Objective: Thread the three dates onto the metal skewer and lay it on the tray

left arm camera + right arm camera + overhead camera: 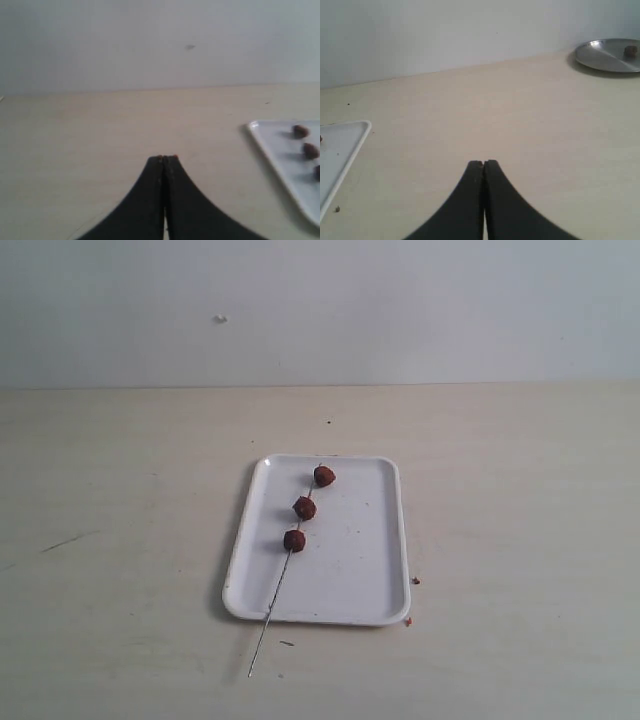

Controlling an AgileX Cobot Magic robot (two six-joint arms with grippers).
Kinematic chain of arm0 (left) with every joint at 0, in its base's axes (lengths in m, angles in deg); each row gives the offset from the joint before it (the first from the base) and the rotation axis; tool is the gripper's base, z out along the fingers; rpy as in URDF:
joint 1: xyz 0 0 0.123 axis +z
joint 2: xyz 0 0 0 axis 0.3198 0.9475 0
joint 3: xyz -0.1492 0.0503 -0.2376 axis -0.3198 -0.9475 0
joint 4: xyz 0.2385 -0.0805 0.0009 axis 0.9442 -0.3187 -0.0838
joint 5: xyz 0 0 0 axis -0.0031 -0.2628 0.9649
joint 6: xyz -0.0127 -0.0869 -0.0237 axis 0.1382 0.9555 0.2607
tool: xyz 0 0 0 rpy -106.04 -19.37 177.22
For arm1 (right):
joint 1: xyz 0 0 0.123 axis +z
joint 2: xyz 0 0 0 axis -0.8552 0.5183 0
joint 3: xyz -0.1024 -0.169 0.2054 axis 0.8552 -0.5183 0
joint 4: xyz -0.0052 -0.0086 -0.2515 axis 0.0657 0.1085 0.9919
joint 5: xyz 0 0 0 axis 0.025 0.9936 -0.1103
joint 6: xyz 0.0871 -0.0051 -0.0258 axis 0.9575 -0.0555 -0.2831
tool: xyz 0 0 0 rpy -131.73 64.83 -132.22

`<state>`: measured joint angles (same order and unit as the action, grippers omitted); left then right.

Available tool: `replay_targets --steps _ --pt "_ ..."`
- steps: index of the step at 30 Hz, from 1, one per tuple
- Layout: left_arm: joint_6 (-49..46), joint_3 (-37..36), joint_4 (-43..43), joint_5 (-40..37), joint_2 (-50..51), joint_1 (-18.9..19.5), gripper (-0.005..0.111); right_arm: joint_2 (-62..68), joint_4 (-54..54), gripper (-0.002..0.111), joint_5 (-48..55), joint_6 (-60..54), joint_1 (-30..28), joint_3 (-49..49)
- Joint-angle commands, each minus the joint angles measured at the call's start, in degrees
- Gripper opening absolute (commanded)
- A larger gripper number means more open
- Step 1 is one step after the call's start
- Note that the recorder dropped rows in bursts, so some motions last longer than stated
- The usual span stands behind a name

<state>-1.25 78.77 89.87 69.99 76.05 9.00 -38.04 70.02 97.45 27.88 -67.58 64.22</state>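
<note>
Metal skewer (pixel 278 590) bearing three dates (pixel 305 508) lies on tray (pixel 360 570), overhanging at 7 o'clock; apparently done; left end effector (pixel 165 158), right end effector (pixel 483 162): closed, empty.

left gripper (pixel 166 159): shut, its two tips pressed together with nothing held between them.
left fingers (pixel 142 205): black and smooth, wide apart near the wrist, curving inward to meet in a narrow point; a thin pale seam shows between them further back.
left tips: small reddish smears on the very ends.
left pose: pointing straight ahead, angled a little downward.
right gripper (pixel 483 163): shut, tips side by side and touching, gripping nothing.
right fingers (pixel 462 205): black, the same flared shape, closing to a blunt point.
right pose: pointing ahead, tilted slightly down.
</note>
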Motion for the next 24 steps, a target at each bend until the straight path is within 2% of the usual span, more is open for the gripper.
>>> replay_targets --steps 1,6,8,24 --pt "1.18 -1.49 1.57 -6.26 -4.37 9.09 0.0 -0.29 0.38 0.0 -0.69 0.05 -0.2 -0.26" --pt "2.79 -4.71 1.33 -6.54 -10.44 14.78 0.0 -0.29 0.38 0.0 -0.69 0.05 -0.2 -0.26" --pt "4.77 -4.71 0.68 -11.17 -11.79 15.4 0.0 -0.29 0.38 0.0 -0.69 0.05 -0.2 -0.26" --pt "6.04 -4.71 1.33 -12.18 -11.79 15.68 0.0 -0.29 0.38 0.0 -0.59 0.05 -0.2 -0.26"
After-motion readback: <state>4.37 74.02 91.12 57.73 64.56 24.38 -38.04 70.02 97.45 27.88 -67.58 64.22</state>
